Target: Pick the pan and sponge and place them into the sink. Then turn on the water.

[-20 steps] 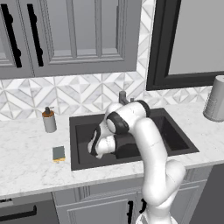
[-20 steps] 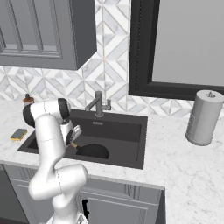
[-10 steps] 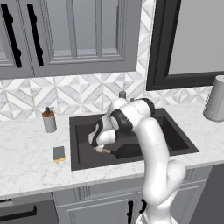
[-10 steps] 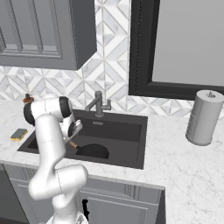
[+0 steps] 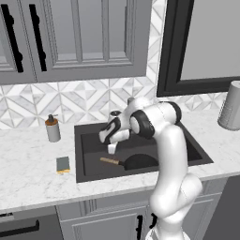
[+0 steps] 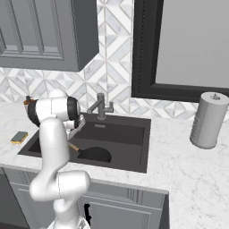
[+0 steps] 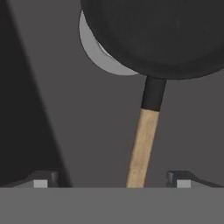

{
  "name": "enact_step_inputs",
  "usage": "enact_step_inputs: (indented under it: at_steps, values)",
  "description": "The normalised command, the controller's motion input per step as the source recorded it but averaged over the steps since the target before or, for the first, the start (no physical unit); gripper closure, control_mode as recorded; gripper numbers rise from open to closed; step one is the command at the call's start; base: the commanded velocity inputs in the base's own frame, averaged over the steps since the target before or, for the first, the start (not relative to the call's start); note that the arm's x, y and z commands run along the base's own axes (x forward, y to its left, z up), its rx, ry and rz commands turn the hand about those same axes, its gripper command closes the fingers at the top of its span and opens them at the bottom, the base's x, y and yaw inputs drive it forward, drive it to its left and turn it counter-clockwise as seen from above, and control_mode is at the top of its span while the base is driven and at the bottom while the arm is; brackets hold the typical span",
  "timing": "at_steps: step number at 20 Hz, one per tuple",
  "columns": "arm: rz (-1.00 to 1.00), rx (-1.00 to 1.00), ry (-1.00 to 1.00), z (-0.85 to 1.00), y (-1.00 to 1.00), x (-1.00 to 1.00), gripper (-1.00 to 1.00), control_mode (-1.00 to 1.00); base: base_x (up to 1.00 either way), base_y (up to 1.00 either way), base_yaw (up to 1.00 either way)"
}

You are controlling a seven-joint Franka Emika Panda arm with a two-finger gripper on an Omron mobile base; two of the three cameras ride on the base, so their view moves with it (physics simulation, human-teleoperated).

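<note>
The black pan (image 5: 139,162) lies flat on the floor of the dark sink (image 5: 90,146), its wooden handle (image 5: 109,161) pointing left. My gripper (image 5: 111,148) hovers just above that handle, open, with nothing in it. In the hand view the pan (image 7: 157,35) partly covers the round drain (image 7: 97,49). The handle (image 7: 142,148) runs down between my spread fingertips (image 7: 41,182) without touching them. The grey-green sponge (image 5: 63,164) lies on the marble counter left of the sink. From the right I see the pan (image 6: 95,154), the sponge (image 6: 19,137) and the faucet (image 6: 100,106), with no water running.
A soap dispenser (image 5: 53,129) stands on the counter behind the sponge. A paper towel roll (image 6: 208,120) stands on the counter right of the sink (image 6: 129,134). Dark wall cabinets hang above the counter, and a dark-framed window sits behind the basin.
My gripper has opened and let go of the pan handle, then lifted slightly. The pan now rests on the sink floor.
</note>
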Motion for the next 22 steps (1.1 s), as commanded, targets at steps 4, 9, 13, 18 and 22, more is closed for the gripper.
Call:
enact_step_inputs:
  at_steps: [4,9,13,18,22]
  values:
    - [0.0,-0.11,0.0,0.39,0.21,-0.09,-1.0,-1.0,0.0,0.0,0.0]
    - [0.0,-0.13,0.0,0.18,0.19,-0.25,-1.0,-1.0,0.0,0.0,0.0]
    - [0.05,-0.11,0.0,0.21,0.24,-0.29,-1.0,-1.0,0.0,0.0,0.0]
    - [0.2,-0.03,0.08,0.38,0.26,-0.21,-1.0,-1.0,0.0,0.0,0.0]
    - [0.33,0.0,0.21,0.4,0.25,-0.01,-1.0,-1.0,0.0,0.0,0.0]
